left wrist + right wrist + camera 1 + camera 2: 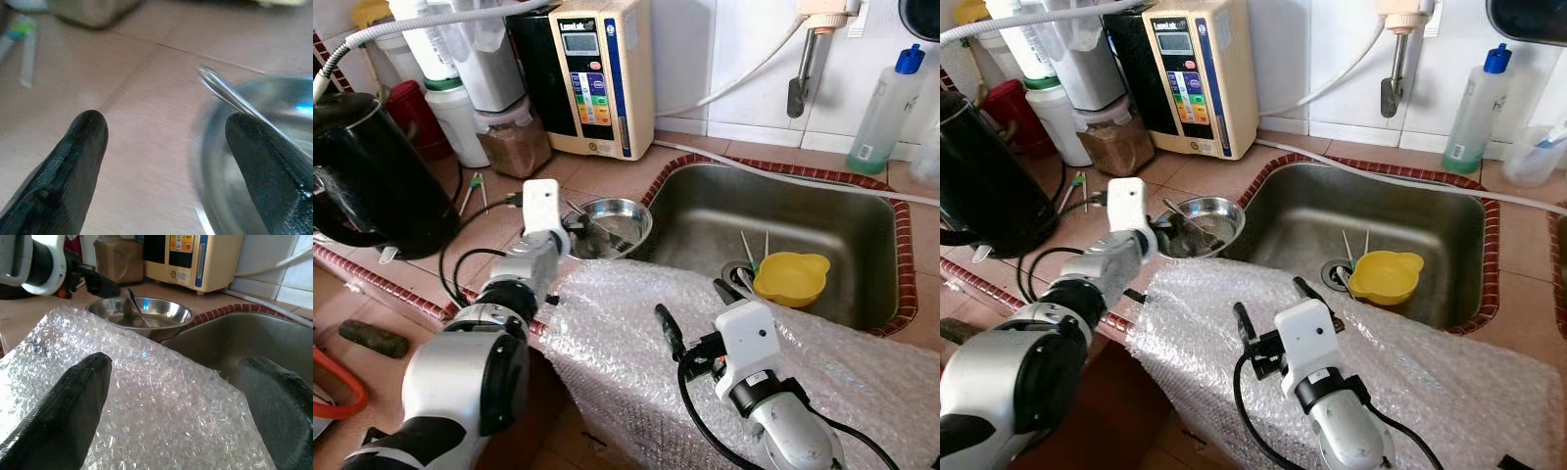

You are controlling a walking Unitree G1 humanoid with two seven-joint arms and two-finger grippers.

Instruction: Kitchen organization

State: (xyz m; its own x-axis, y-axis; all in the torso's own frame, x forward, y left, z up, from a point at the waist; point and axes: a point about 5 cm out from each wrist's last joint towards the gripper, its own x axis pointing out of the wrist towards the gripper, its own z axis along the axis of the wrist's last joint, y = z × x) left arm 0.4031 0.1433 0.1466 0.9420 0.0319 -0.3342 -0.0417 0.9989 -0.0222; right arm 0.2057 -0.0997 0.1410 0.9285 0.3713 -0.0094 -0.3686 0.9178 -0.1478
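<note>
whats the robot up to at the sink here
The robot stands at a kitchen counter beside the sink. Its left gripper is open at the near rim of a steel bowl with a spoon in it, one finger over the bowl, the other over the counter, gripping nothing yet. Its right gripper is open above a sheet of bubble wrap on the counter's front edge. A yellow bowl sits in the sink.
</note>
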